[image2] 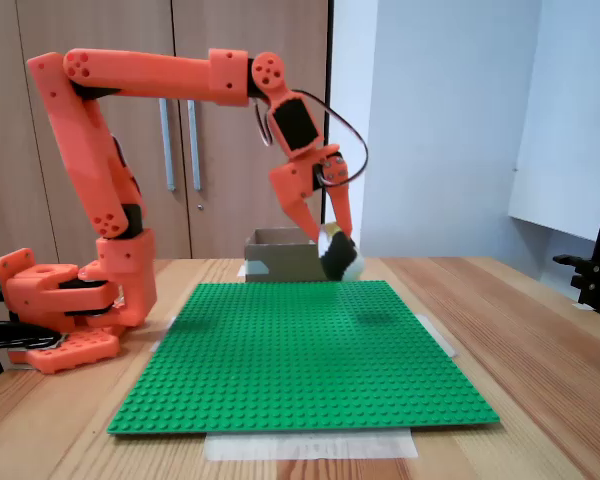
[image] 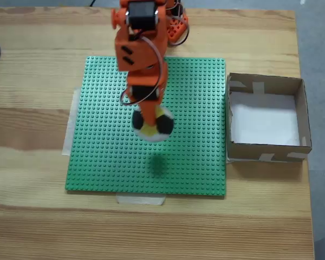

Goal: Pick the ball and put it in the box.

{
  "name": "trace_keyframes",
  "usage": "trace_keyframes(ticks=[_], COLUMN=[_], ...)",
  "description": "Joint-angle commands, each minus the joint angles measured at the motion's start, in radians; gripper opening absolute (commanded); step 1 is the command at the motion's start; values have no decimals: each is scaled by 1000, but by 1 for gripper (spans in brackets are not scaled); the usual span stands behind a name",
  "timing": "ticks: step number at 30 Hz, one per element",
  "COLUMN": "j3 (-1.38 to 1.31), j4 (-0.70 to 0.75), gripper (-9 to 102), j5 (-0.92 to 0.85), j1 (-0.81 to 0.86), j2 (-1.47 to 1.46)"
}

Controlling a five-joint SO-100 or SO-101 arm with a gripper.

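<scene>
Orange pincer (image2: 332, 240) grips ball (image: 156, 125) (aloft).

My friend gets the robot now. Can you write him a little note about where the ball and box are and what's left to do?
Gripper: jaws shut on the ball, holding it in the air above the green baseplate; its shadow falls on the plate below.
Box: on the table just past the baseplate's right edge in the view from above, with nothing in it.
Done: ball picked up.
Left: carry it across over the box, open the jaws, let it drop in.
</scene>
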Motion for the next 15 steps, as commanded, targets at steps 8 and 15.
trace_keyframes(ticks=[8, 15], j3=[-192, -293], j4=[126, 184], gripper=[-1, -1], j5=[32, 12], j1=[-181, -353], j2=[123, 126])
